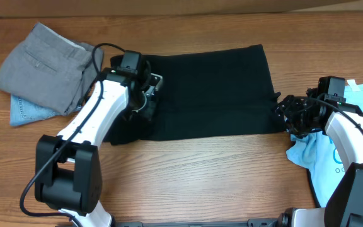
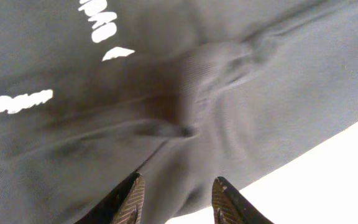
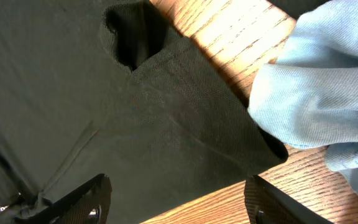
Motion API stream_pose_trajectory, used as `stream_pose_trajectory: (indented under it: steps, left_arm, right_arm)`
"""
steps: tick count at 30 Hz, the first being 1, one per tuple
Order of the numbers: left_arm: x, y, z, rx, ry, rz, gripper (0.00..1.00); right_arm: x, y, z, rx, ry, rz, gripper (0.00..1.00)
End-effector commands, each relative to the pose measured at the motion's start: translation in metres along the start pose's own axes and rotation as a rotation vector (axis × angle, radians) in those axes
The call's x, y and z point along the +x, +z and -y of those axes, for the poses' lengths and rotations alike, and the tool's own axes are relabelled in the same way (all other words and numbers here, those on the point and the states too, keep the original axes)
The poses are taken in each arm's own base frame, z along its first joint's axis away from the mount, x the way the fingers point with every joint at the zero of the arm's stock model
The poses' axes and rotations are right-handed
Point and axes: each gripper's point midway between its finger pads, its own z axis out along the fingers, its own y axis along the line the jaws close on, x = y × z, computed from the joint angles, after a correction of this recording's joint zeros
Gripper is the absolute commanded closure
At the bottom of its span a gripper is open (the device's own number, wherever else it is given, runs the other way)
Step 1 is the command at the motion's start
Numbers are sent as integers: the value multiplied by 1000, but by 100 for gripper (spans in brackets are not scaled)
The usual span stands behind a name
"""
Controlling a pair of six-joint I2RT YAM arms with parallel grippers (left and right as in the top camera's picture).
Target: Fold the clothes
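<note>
— Looking from overhead first: where's the shirt?
— The black T-shirt (image 1: pixel 213 88) lies spread mid-desk (image 1: pixel 200 183). My left claw (image 1: pixel 149 101) is over its left edge, my right claw (image 1: pixel 287 116) at its right edge. There's bare wood in front, a grey garment (image 1: pixel 43 63) far left and a blue shirt (image 1: pixel 358 148) on the right.
— Left wrist?
— Released, fingers (image 2: pixel 132 202) apart over a rumple (image 2: pixel 191 118) by white lettering (image 2: pixel 98 22). The cloth is limp and light; I'd pinch an edge.
— Right wrist?
— Released too, wide over the black corner (image 3: pixel 253 149), just beside the blue shirt. I'd grab black only.

Brown wood-grain table (image 1: pixel 219 170), its grain running left to right.
</note>
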Motion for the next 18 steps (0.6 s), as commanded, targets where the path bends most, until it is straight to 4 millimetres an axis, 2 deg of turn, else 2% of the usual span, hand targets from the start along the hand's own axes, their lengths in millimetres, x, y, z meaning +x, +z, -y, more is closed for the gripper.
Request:
stream_pose_trajectory:
  steps: [1,4,5,9,11,15,18]
  left_arm:
    - [-10,7,25,46,116,12,69]
    - [-7,21,30,16,143,-25,92]
    - [-3,27,31,16,142,-48,96]
    - [9,48,33,24,112,-123,96]
    - [9,55,26,-6,86,-130,96]
    - [-6,56,-6,-148,-27,-70,96]
    - [-27,48,-14,-149,-65,4,96]
  right_arm:
    - [-7,-4,-4,-5,-16,23,28]
    - [-7,-4,-4,-4,-16,22,28]
    - [-7,-4,-4,-4,-15,21,28]
    - [-7,-4,-3,0,-15,22,28]
    - [-7,-4,-4,-1,-15,23,28]
    - [-7,-4,-4,-1,-15,23,28]
    - [-7,-4,-4,-1,-15,23,28]
